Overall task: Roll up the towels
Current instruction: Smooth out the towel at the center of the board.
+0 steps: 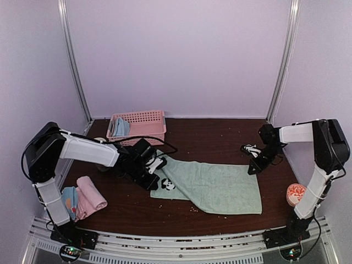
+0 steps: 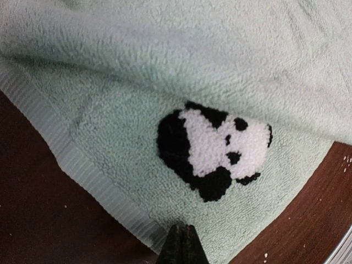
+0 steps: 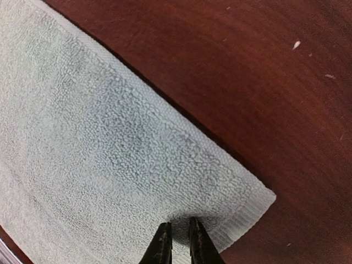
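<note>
Sage-green panda towel [image 1: 220, 187] spread mid-surface [image 1: 220, 137]; left fingers [image 2: 177, 248] pressed together at its hem, right fingers [image 3: 162, 247] narrowly parted over far corner; unpinched corner may slip, skewing the roll

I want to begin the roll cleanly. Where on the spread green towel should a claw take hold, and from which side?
I would pinch the ribbed hem of the green towel at its panda end, coming from the left. The towel lies mostly flat, so only an edge offers something to pinch.
</note>
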`<state>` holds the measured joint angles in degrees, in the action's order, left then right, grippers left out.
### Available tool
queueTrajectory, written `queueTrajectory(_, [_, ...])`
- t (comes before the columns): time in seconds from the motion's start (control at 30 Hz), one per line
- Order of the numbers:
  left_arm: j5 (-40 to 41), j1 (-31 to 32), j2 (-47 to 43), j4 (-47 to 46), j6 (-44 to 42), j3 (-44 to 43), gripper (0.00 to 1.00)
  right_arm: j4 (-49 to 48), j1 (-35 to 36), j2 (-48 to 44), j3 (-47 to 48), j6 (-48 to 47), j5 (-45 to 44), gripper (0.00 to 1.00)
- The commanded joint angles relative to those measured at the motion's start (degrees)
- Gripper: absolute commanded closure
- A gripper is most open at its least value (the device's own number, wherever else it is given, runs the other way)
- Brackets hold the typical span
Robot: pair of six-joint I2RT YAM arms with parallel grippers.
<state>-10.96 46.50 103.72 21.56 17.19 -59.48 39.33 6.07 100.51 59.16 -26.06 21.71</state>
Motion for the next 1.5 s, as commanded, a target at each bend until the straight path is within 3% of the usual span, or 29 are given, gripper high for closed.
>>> queueTrajectory(0.0, [-1.1,0.0,-3.7,3.6,2.0,3.6,1.0,-3.3,0.2,3.1,2.7,1.8,-4.9,0.87])
queueTrajectory(0.33, [-6.3,0.0,-12.0,3.7,8.5,12.9,1.0,-3.0,0.2,4.0,6.9,1.7,-6.2,0.86])
queueTrajectory(0.57, [-10.4,0.5,-17.3,5.9,9.1,13.5,1.0,0.1,0.9,1.2,9.4,1.7,-1.6,0.79])
queueTrajectory(0.8, [1.8,-0.3,-19.2,10.0,6.4,2.8,1.0,7.0,0.9,-10.6,13.6,0.5,5.9,0.66])
queueTrajectory(0.83, [4.5,-0.4,-18.2,9.9,6.1,1.3,1.0,6.9,0.9,-13.1,13.8,0.5,6.4,0.61])
queueTrajectory(0.87, [7.0,-0.5,-17.3,9.5,5.7,0.1,1.0,6.1,0.9,-15.8,13.6,1.0,6.4,0.48])
queueTrajectory(0.93, [11.0,-1.0,-15.5,6.0,4.5,-1.9,1.0,2.6,0.0,-21.7,11.6,3.9,5.9,0.04])
queueTrajectory(1.0, [15.2,-1.5,-14.2,2.0,3.1,-3.6,1.0,1.1,-1.1,-24.6,7.8,4.3,8.6,0.0])
queueTrajectory(1.07, [16.1,-2.9,-13.0,-2.8,2.3,-4.1,0.98,3.5,-1.1,-23.6,5.4,0.4,11.2,0.04])
queueTrajectory(1.2, [14.4,-8.4,-5.9,-6.1,2.9,-7.9,1.0,15.6,-0.8,-17.6,6.1,-12.5,15.6,0.59])
queueTrajectory(1.23, [12.9,-9.2,-3.8,-6.4,2.9,-9.2,1.0,18.5,-0.6,-16.3,6.1,-15.5,16.0,0.66])
queueTrajectory(1.3, [9.1,-10.1,-0.2,-7.7,1.8,-10.7,1.0,21.8,-0.1,-15.3,5.1,-19.5,16.0,0.74])
queueTrajectory(1.47, [3.5,-10.1,5.8,-9.6,0.9,-12.8,1.0,21.8,2.5,-16.7,-1.5,-22.9,11.1,0.78])
